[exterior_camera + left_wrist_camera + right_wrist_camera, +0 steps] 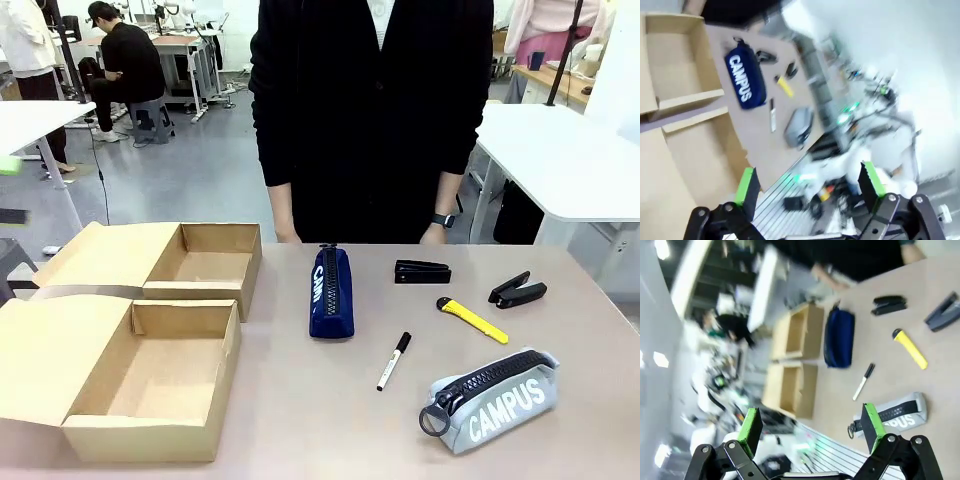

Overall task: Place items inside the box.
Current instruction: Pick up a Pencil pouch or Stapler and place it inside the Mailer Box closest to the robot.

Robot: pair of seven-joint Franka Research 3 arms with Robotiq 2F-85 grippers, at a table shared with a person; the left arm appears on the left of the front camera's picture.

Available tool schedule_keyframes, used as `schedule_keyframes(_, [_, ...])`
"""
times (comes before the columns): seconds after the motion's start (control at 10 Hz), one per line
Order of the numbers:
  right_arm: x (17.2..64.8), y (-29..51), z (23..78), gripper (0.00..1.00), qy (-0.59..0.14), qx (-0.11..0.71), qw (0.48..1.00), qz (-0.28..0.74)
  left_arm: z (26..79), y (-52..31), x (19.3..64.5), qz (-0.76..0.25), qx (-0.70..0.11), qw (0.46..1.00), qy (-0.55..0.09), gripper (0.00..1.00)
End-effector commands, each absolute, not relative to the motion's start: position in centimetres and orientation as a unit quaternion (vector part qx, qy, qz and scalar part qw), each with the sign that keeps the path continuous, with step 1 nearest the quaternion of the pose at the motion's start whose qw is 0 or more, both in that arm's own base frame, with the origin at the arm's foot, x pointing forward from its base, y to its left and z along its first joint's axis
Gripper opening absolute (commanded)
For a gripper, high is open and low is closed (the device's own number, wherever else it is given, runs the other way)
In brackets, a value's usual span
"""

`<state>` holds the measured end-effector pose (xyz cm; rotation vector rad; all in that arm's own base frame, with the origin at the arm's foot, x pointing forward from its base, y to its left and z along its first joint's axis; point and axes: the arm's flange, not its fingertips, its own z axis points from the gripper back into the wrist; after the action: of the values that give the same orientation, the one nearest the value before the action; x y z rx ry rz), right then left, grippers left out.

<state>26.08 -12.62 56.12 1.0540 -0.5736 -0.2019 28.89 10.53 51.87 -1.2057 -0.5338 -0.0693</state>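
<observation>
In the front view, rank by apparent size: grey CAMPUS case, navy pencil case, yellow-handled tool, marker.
1. grey CAMPUS case, though nearest the camera
2. navy pencil case
3. yellow-handled tool and marker: alike, not ranked

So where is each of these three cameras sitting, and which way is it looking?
Front view: fixed on the robot's side, facing across the table at the person, whose torso and hands show.
Left wrist view: on the left arm above the table, tilted, looking over the cardboard boxes; the open left gripper rises from the bottom edge.
Right wrist view: on the right arm, looking across the table toward the person; the open right gripper rises from the bottom.
Shared: all three show the navy pencil case, marker and yellow-handled tool.
</observation>
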Motion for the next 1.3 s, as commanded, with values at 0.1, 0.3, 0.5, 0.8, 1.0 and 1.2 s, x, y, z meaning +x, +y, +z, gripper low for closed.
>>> schedule_keyframes(0.1, [24.3,-17.7,48.6,1.00,-0.285,0.545,0.762,-0.202,44.3,11.8,25.5,0.171,-0.629,0.691,-0.314,1.00])
schedule_keyframes(0.3, [23.4,-20.0,47.4,1.00,-0.328,0.518,0.739,-0.280,42.9,10.5,24.1,0.293,-0.611,0.660,-0.324,1.00])
schedule_keyframes(0.5, [24.3,-21.8,50.3,1.00,-0.280,0.537,0.761,-0.232,47.1,19.7,28.4,0.185,-0.628,0.695,-0.297,1.00])
schedule_keyframes(0.8, [24.3,-21.8,50.3,1.00,-0.280,0.537,0.761,-0.232,47.1,19.7,28.4,0.185,-0.628,0.695,-0.297,1.00])
schedule_keyframes(1.0, [24.3,-21.8,50.3,1.00,-0.280,0.537,0.761,-0.232,47.1,19.7,28.4,0.185,-0.628,0.695,-0.297,1.00])
schedule_keyframes(1.2, [24.0,-21.5,50.3,1.00,-0.267,0.534,0.765,-0.242,47.1,19.7,28.4,0.185,-0.628,0.695,-0.297,1.00])
